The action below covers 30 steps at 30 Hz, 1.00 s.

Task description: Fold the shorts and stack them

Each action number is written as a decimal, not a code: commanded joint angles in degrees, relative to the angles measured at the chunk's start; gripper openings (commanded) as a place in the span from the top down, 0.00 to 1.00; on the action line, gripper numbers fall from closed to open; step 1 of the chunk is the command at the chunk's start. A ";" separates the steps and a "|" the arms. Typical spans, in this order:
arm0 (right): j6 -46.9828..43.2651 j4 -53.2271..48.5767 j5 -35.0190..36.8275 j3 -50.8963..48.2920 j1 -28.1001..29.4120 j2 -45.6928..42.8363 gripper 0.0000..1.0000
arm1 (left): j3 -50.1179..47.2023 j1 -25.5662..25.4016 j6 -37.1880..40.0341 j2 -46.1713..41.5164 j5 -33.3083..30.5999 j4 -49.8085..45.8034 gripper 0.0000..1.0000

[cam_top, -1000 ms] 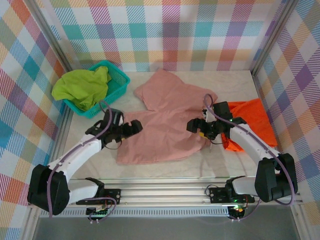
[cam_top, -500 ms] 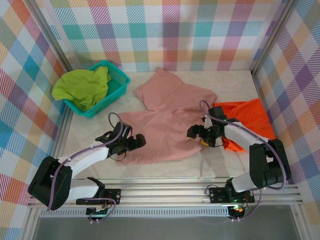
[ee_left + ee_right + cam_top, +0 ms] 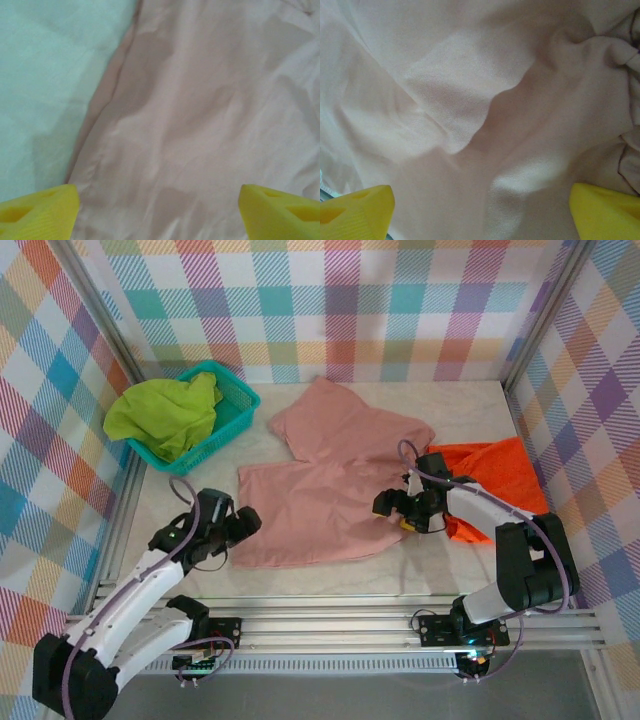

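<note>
Pale surface [image 3: 470, 560]: folding pink shorts [image 3: 320, 470]

Left hand [image 3: 250, 522] is moving, wide and empty, at the shorts' near left edge. Right hand [image 3: 388, 506], wide and empty too, is over their right edge. Next each should pinch its edge.

A: Top external view, how is it set?
B: It is fixed high behind the arm bases [image 3: 440, 625] and tilted down and forward. The table [image 3: 480, 410] is taken in from near edge to far.
A: Wrist views?
B: Each is held close above the pink shorts [image 3: 200, 100] and pointed down. That cloth is shared by all three views.
</note>
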 commanded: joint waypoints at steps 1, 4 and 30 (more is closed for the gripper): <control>0.83 1.27 -1.57 0.85 0.00 -0.04 0.10 | -3.83 0.15 -7.51 -3.80 0.45 -8.65 0.22; 0.93 1.38 -1.67 0.74 -0.05 -0.57 0.10 | -6.64 0.15 -12.07 -7.02 0.33 -9.46 0.28; 1.32 2.64 -2.32 -0.92 -0.04 -1.45 0.10 | -13.46 0.24 -20.30 -0.45 3.74 9.07 0.60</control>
